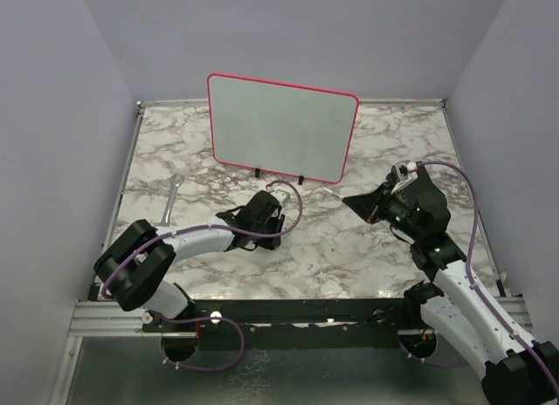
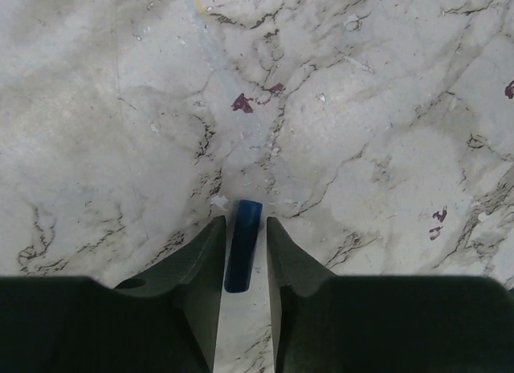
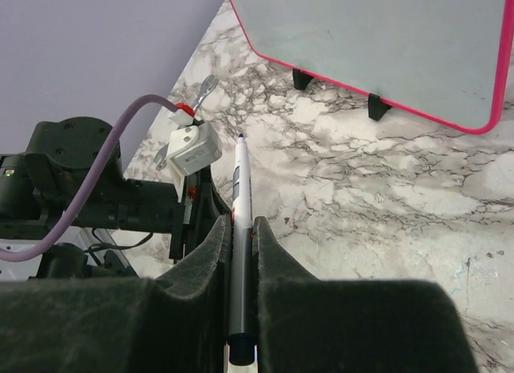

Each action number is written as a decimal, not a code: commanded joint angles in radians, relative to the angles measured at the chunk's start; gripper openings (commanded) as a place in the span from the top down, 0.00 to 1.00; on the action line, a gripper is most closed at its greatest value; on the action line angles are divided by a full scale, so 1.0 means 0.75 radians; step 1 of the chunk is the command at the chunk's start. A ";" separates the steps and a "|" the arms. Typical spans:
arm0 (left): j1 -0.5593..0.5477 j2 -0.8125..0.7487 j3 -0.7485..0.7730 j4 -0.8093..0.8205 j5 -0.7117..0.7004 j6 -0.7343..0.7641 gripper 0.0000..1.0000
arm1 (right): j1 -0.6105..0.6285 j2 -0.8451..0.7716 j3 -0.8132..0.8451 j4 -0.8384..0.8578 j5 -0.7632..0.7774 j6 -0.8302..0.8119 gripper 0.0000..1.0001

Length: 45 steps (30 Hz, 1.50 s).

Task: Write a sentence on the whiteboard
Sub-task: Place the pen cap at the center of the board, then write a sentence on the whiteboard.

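Note:
The whiteboard [image 1: 281,126] [image 3: 385,43] stands upright on two black feet at the back of the marble table, and no sentence shows on its face. My right gripper [image 1: 362,204] [image 3: 239,222] is shut on a white and grey marker [image 3: 241,176], whose tip points toward the left arm. The left gripper [image 1: 272,211] [image 2: 243,222] hangs low over the table in front of the board. Its jaws stand slightly apart, and a blue cap [image 2: 242,244] lies on the marble between them with a thin gap on the right side.
A metal wrench [image 1: 173,198] [image 3: 205,88] lies on the table's left side. The left arm's wrist [image 3: 193,148] sits just beyond the marker tip. Small dark red stains [image 2: 241,102] mark the marble. Purple walls enclose the table.

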 commanded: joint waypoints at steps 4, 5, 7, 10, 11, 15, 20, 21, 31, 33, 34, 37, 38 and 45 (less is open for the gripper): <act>0.012 0.019 0.022 0.000 0.035 0.001 0.57 | 0.037 0.004 0.006 0.006 0.064 -0.037 1.00; 0.019 0.013 0.026 -0.006 0.035 0.009 0.51 | 0.039 0.004 0.008 -0.002 0.068 -0.041 1.00; 0.040 0.000 0.042 -0.033 0.029 0.028 0.37 | 0.043 0.005 0.017 -0.016 0.078 -0.051 1.00; 0.120 -0.046 0.071 -0.071 0.053 0.051 0.20 | 0.058 0.006 0.037 -0.044 0.099 -0.067 1.00; 0.160 -0.073 0.082 -0.079 0.080 0.055 0.16 | 0.066 0.006 0.046 -0.054 0.115 -0.072 1.00; 0.327 -0.177 0.172 -0.167 0.113 0.120 0.09 | 0.130 0.013 0.089 -0.070 0.218 -0.094 1.00; 0.527 -0.217 0.317 -0.239 0.103 0.195 0.07 | 0.303 0.120 0.177 -0.033 0.430 -0.138 1.00; 0.573 -0.215 0.337 -0.231 0.107 0.187 0.07 | 0.347 0.162 0.203 -0.020 0.482 -0.150 1.00; 1.000 -0.191 0.509 0.055 0.242 0.055 0.06 | 0.723 0.696 0.595 0.167 0.912 -0.234 1.00; 1.051 -0.152 0.574 0.102 0.246 0.032 0.06 | 0.736 0.802 0.687 0.196 0.933 -0.244 1.00; 1.089 -0.130 0.600 0.135 0.254 0.013 0.06 | 0.739 0.856 0.727 0.215 0.942 -0.250 1.00; 1.166 -0.061 0.640 0.297 0.350 -0.068 0.07 | 0.741 1.002 0.853 0.277 0.950 -0.279 1.00; 1.177 -0.037 0.648 0.357 0.384 -0.079 0.08 | 0.741 1.049 0.902 0.284 0.956 -0.292 1.00; 1.206 0.144 0.680 0.643 0.569 -0.108 0.14 | 0.741 1.349 1.182 0.397 0.988 -0.382 1.00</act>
